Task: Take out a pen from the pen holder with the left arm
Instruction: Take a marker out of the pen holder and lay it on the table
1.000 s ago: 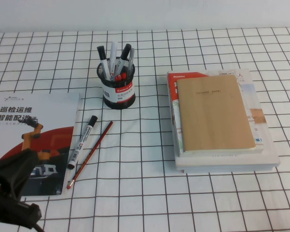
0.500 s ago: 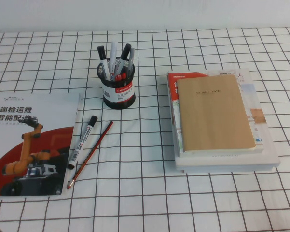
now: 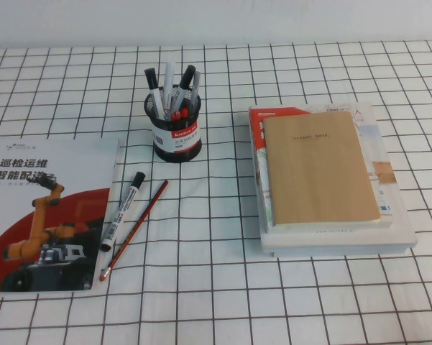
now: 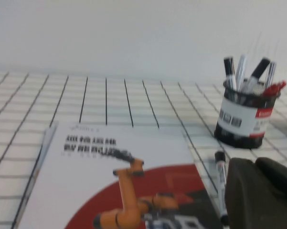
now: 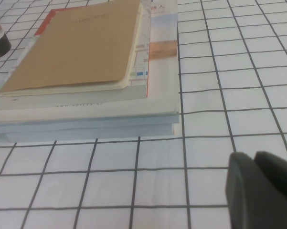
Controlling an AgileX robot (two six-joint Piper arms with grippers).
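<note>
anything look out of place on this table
A marker and a red pencil lie loose beside the brochure, outside the pen holder. The left tool, shut, sits low near the brochure; the right tool sits low before the book stack.

On the gridded bench [image 3: 216, 287] a black mesh pen holder [image 3: 177, 140] stands upright, several pens [image 3: 168, 83] poking out of it (mostly black-capped). Just in front lie a black-capped marker [image 3: 122, 210] and a red pencil [image 3: 134, 230], side by side, beside a robot brochure [image 3: 36, 215]. Well to the right, a tan notebook [image 3: 320, 169] tops a stack of books [image 3: 338, 241].
</note>
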